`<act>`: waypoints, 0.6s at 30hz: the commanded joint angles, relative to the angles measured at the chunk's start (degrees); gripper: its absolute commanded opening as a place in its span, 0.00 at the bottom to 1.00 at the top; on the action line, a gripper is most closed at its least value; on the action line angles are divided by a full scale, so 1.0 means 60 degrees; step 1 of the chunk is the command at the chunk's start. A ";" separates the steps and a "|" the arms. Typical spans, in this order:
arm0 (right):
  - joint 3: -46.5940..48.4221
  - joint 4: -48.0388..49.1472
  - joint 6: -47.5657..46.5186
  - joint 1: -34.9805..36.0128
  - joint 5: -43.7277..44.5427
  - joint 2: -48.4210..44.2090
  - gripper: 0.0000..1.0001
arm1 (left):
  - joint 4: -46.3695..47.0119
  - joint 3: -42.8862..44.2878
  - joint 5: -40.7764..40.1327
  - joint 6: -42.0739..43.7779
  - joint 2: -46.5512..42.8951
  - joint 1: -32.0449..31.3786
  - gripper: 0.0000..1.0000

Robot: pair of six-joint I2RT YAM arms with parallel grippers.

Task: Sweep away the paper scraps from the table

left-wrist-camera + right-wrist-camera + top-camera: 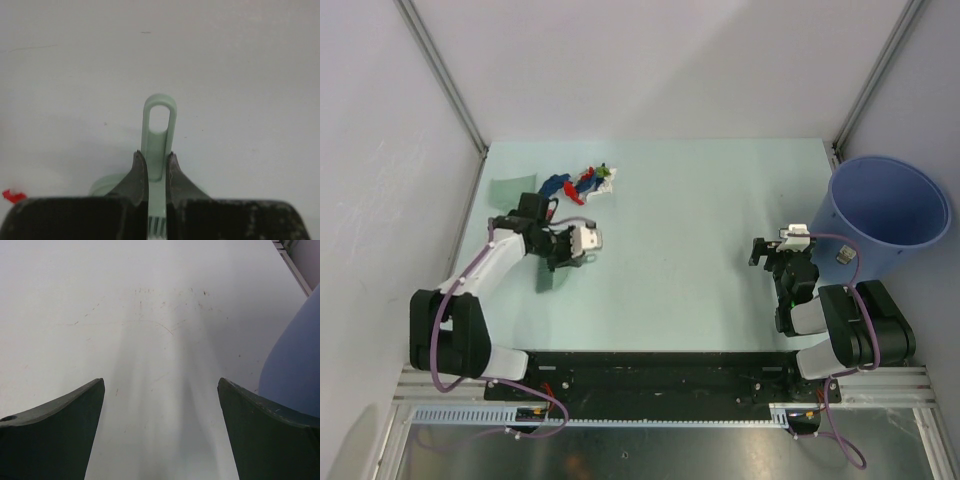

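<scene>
The paper scraps [582,182] lie in a small red, blue, green and white heap at the far left of the pale green table [690,230]. One red scrap [12,196] shows at the lower left edge of the left wrist view. My left gripper [558,262] [154,155] is a little nearer than the heap. It is shut on the pale green handle of a small brush [154,140], whose looped end sticks out past the fingertips; green ridges show between the fingers. My right gripper [767,250] [161,385] is open and empty over bare table at the right.
A big round blue bucket [885,215] stands at the right edge, close beside my right gripper, and also shows in the right wrist view [295,375]. A flat pale green dustpan [508,190] lies left of the scraps. Grey walls and metal posts surround the table.
</scene>
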 commanded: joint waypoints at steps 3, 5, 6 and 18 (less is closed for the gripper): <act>0.1029 -0.1795 -0.0830 0.0850 0.0837 -0.1443 1.00 | 0.0302 0.1955 0.2267 -0.4257 -0.0564 0.0371 0.00; 0.2262 -0.5127 -0.1115 0.1717 0.1263 -0.2337 1.00 | 0.0667 0.2422 0.2093 -0.5512 -0.0769 0.0371 0.00; 0.2819 -0.5625 -0.0868 0.2229 0.0975 -0.2472 1.00 | 0.0887 0.2542 0.1889 -0.6028 -0.0842 0.0371 0.00; 0.8754 -0.6524 0.3320 0.6847 -0.3553 0.0292 1.00 | 0.2603 0.3069 -0.1657 -1.1889 -0.2263 0.0459 0.00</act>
